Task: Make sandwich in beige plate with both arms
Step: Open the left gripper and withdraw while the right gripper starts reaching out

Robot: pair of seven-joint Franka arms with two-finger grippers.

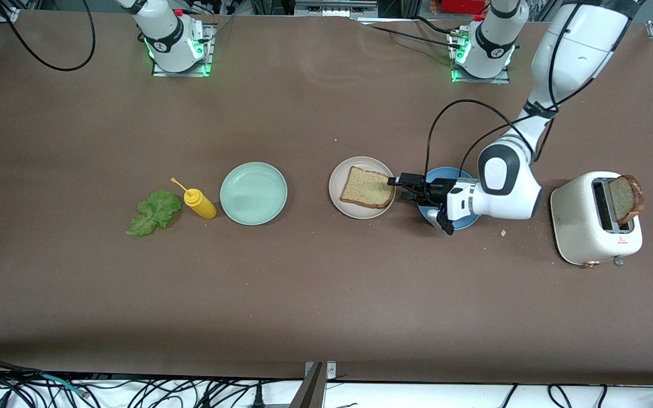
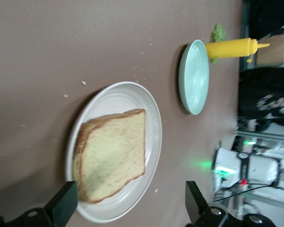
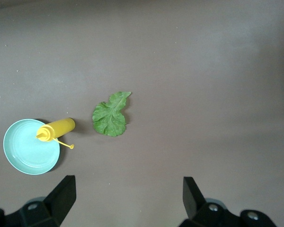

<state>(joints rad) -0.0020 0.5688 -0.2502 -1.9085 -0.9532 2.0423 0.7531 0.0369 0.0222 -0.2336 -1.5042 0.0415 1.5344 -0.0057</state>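
One toast slice lies flat in the beige plate near the middle of the tabletop, and the left gripper sits just at the plate's rim on the side toward the left arm's end, its jaws spread and nothing between them — released, by the look of it. The slice rests off-centre, its crust close to that rim, so a careless pull-back could clip it or nudge the plate. The blue plate lies directly under the left wrist; a low retreat could drag it.

Toward the right arm's end stand the mint green plate, the yellow mustard bottle just beside it, and the lettuce leaf just past the bottle. The right gripper hangs high over that area, jaws wide and empty, the leaf below it. The leaf is thin and flat — fingers may close on the tabletop or tip the bottle.

At the left arm's end, the second slice stands in the white toaster, tilted outward; it might topple if bumped.
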